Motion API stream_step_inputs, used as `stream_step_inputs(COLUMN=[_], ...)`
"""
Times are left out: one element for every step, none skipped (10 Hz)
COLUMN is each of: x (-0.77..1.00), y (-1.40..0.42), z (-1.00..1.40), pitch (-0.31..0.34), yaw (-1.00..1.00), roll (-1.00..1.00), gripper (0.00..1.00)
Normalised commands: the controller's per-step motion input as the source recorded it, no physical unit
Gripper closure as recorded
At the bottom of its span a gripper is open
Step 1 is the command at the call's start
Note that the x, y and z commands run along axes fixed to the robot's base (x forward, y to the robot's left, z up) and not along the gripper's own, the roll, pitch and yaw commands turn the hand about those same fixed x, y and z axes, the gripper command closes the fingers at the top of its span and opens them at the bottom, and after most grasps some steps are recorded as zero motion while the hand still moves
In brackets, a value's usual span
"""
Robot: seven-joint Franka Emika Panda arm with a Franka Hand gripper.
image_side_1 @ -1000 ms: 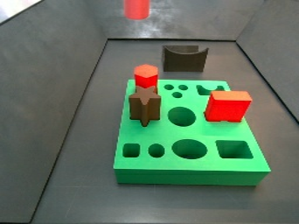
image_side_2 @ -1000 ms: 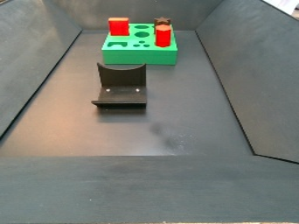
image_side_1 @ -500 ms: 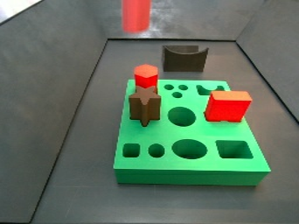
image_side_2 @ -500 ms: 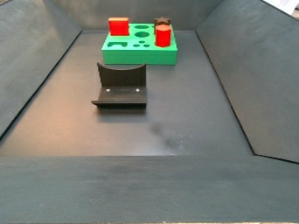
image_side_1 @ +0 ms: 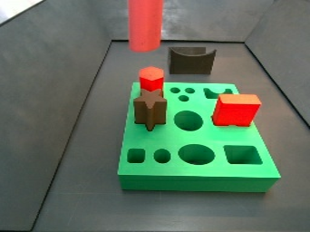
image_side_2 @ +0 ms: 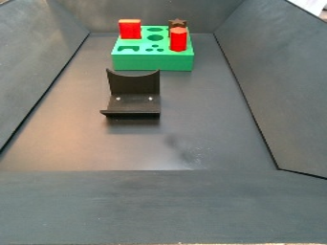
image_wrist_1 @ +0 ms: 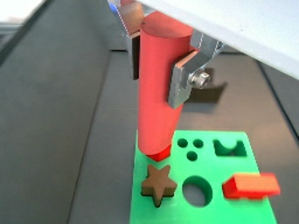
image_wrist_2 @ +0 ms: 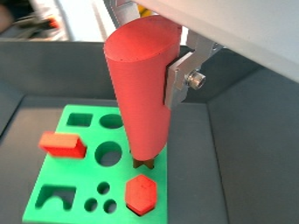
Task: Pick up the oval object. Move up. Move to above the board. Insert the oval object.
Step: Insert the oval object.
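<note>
The oval object [image_wrist_1: 156,87], a tall plain red rod, hangs upright in my gripper [image_wrist_1: 158,59], whose silver fingers [image_wrist_1: 183,80] are shut on its upper part; both wrist views show this [image_wrist_2: 142,79]. In a side view only the rod [image_side_1: 145,23] shows, coming in from the top edge behind the board, with the gripper out of frame. The board [image_side_1: 213,172], a thick green block with shaped holes, lies below and shows in both wrist views [image_wrist_1: 216,164] [image_wrist_2: 70,179]. In a wrist view the rod's lower end is over the board's edge by the brown star peg [image_wrist_1: 156,182].
The board carries a short red hexagonal peg [image_side_1: 150,79], a brown star peg [image_side_1: 150,110] and a red cube [image_side_1: 237,110]. A dark U-shaped block [image_side_1: 191,60] stands behind the board. The fixture [image_side_2: 132,93] stands behind the board [image_side_2: 153,59]. Grey walls enclose the floor.
In the side view, more of the red rod shows now: its lower end has come steadily down the picture towards the board. Nothing on the board has moved.
</note>
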Motion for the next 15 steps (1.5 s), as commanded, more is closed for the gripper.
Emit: stream_step_inputs(x=[0.0,0.0,0.0,0.0,0.0,0.0,0.0,0.0,0.0,0.0,0.0,0.0,0.27,0.47,0.53], y=[-0.09,-0.09,-0.08,-0.09,-0.08,-0.05,-0.01,0.0,0.0,0.0,0.0,0.0,-0.22,-0.41,-0.45], z=[-0.12,-0.13,-0.13,-0.13,-0.14,-0.15,-0.17,-0.17,-0.18,-0.18,-0.16,0.0,-0.16,-0.02,0.0], pitch=[0.0,0.0,0.0,0.0,0.0,0.0,-0.009,-0.009,-0.007,-0.009,0.0,0.0,-0.079,-0.121,-0.126], yaw=[-1.0,-1.0,-1.0,-1.0,-1.0,-1.0,-1.0,-1.0,-1.0,-1.0,-1.0,0.0,-0.3,-0.33,-0.27], roll=[0.0,0.0,0.0,0.0,0.0,0.0,0.0,0.0,0.0,0.0,0.0,-0.01,-0.07,-0.14,-0.13], gripper=[1.0,1.0,1.0,1.0,1.0,1.0,1.0,1.0,1.0,1.0,1.0,1.0,1.0,1.0,1.0])
